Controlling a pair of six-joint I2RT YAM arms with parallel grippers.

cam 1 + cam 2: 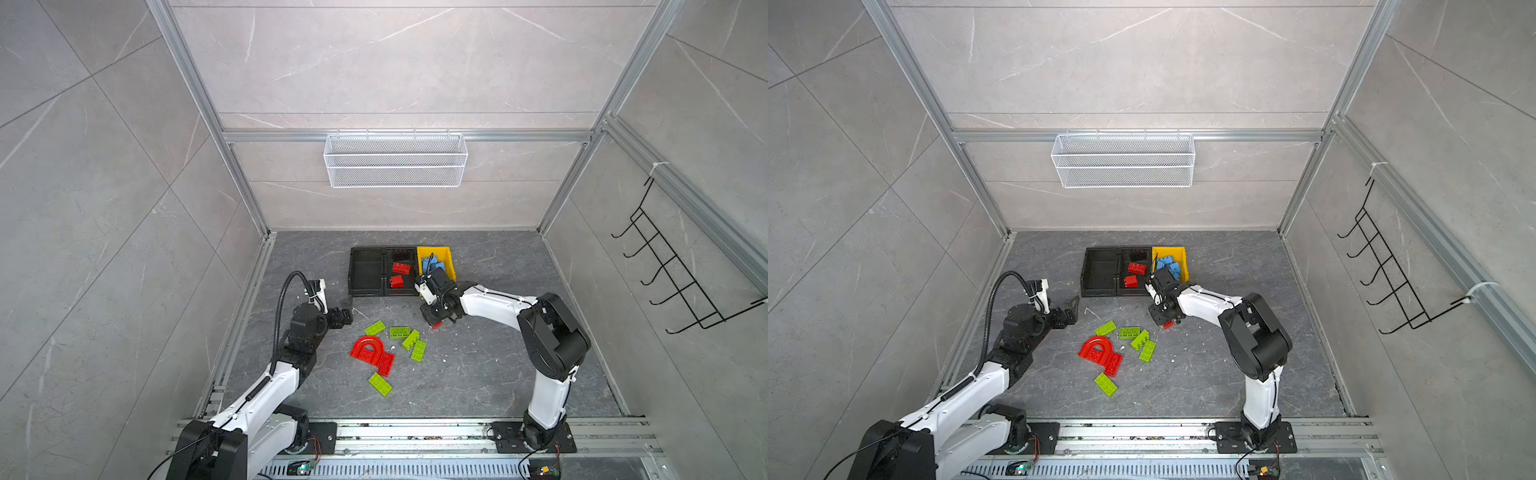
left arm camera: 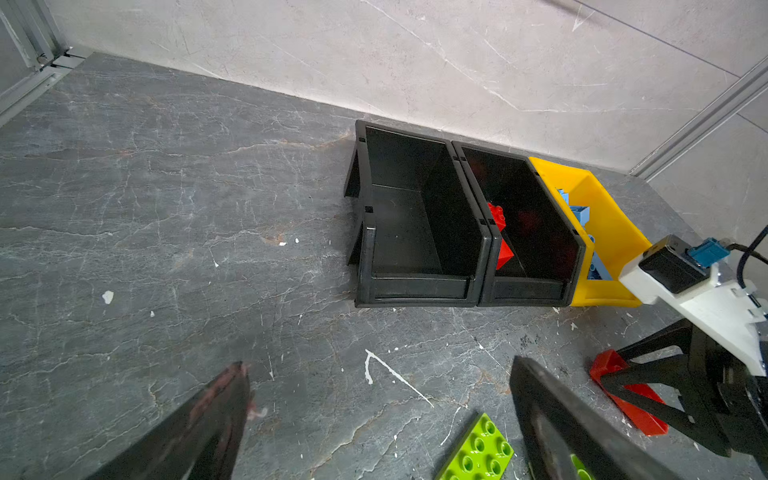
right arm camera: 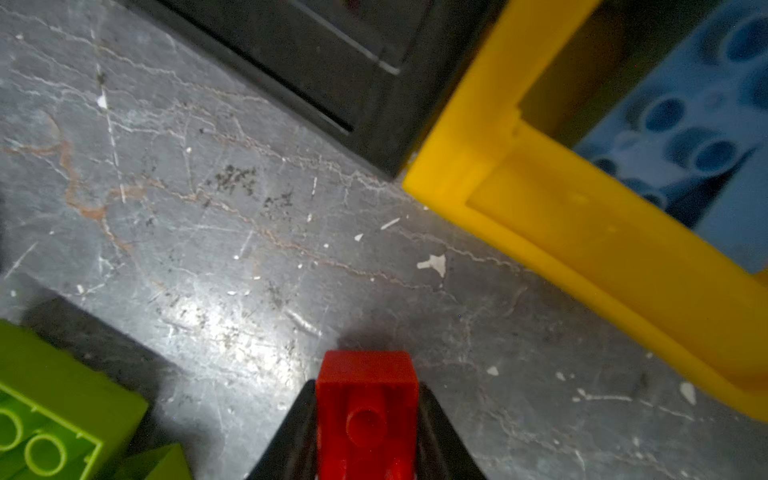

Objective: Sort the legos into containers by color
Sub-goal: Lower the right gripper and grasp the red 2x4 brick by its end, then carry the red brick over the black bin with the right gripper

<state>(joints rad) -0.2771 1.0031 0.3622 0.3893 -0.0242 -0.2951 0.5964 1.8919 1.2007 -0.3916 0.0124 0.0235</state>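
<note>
My right gripper is shut on a small red brick, low over the floor in front of the bins. My left gripper stands open and empty, left of the loose bricks. Three bins stand in a row at the back. The left black bin is empty, the middle black bin holds two red bricks, and the yellow bin holds blue bricks. Several lime green bricks, a red arch and a red brick lie mid-floor.
A white wire mesh basket hangs on the back wall, well above the floor. A black hook rack is fixed to the right wall. Aluminium frame rails run along the floor's left edge and the front.
</note>
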